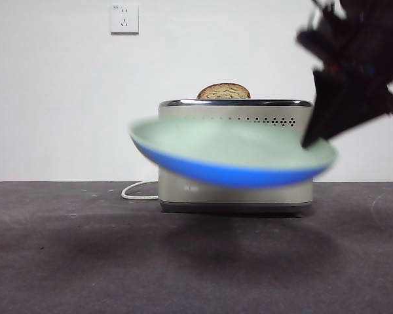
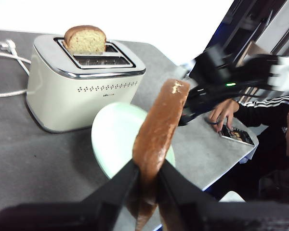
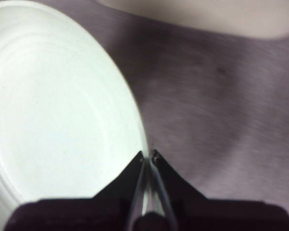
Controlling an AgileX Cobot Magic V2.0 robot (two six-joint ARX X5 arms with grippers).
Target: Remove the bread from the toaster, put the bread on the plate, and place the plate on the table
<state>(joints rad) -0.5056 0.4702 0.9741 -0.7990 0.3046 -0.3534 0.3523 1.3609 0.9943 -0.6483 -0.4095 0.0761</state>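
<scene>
My right gripper (image 3: 148,155) is shut on the rim of the pale mint-green plate (image 3: 62,110). In the front view it (image 1: 311,140) comes in from the upper right and holds the plate (image 1: 229,147), blue underneath, tilted in the air in front of the cream toaster (image 1: 236,195). My left gripper (image 2: 147,166) is shut on the bread (image 2: 159,130), held edge-on above the plate (image 2: 115,139). The left gripper does not show in the front view. The other slice (image 1: 223,91) shows only its domed top in the toaster's slot (image 2: 85,40).
The toaster (image 2: 72,96) stands on the dark table (image 1: 85,248), with its white cord (image 1: 137,191) trailing behind to one side. A wall socket (image 1: 124,18) is on the wall behind. In the left wrist view a seated person (image 2: 260,115) is beyond the table's edge.
</scene>
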